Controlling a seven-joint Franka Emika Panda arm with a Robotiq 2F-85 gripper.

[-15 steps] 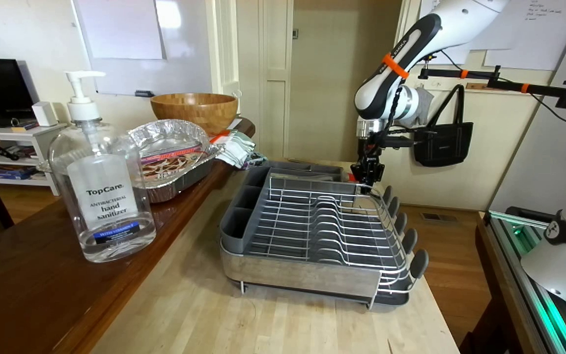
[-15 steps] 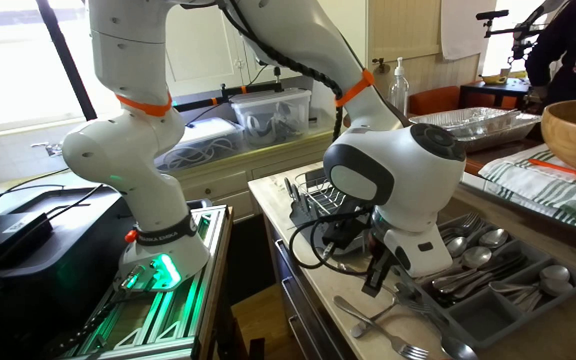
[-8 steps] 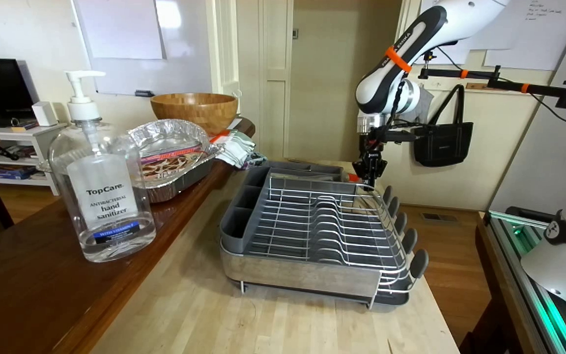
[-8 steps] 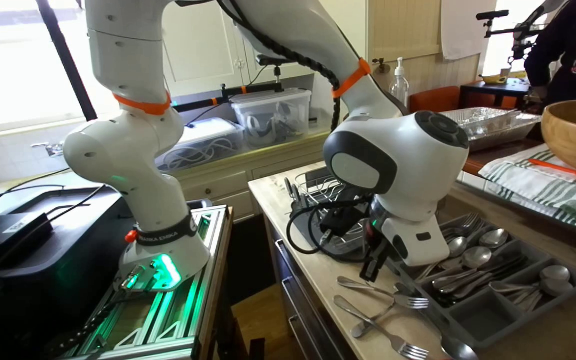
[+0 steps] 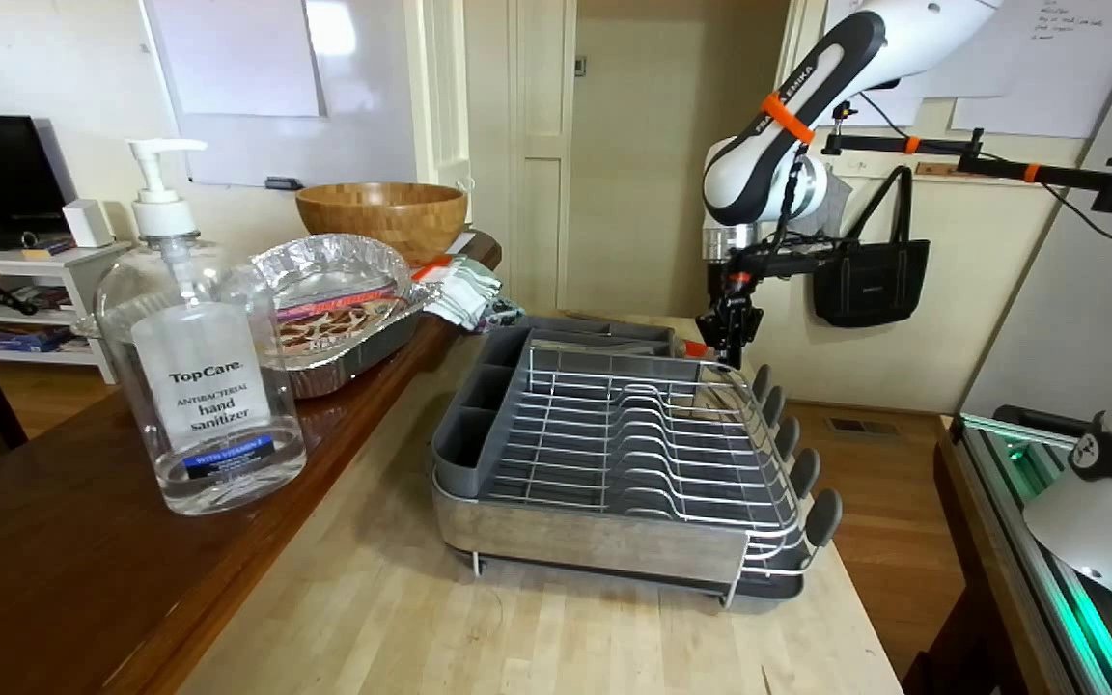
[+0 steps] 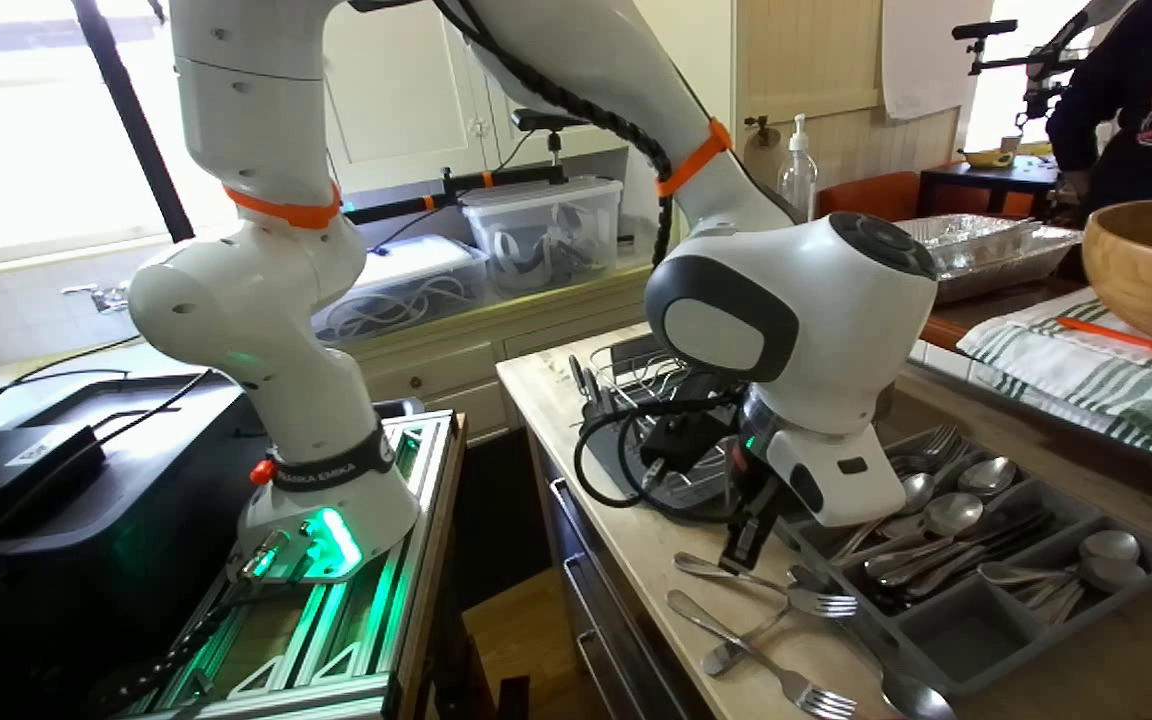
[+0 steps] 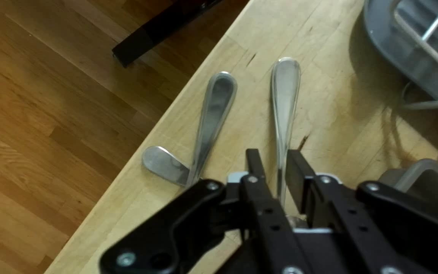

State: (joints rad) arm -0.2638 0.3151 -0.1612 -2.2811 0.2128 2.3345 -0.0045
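A pale wooden counter (image 5: 363, 589) carries a rack (image 5: 595, 537) and, near it, a gray tray (image 6: 971, 642). Next to the tray, two forks (image 6: 748, 650) lie on the counter, one of them across another handle (image 7: 165, 164) that pokes out beneath it. A spoon (image 6: 914, 693) lies there too, close to the tray's side.

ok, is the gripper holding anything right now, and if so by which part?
Nothing held: the gripper stands partly open, and the fork beneath it lies on the wooden counter, merely showing through the gap.
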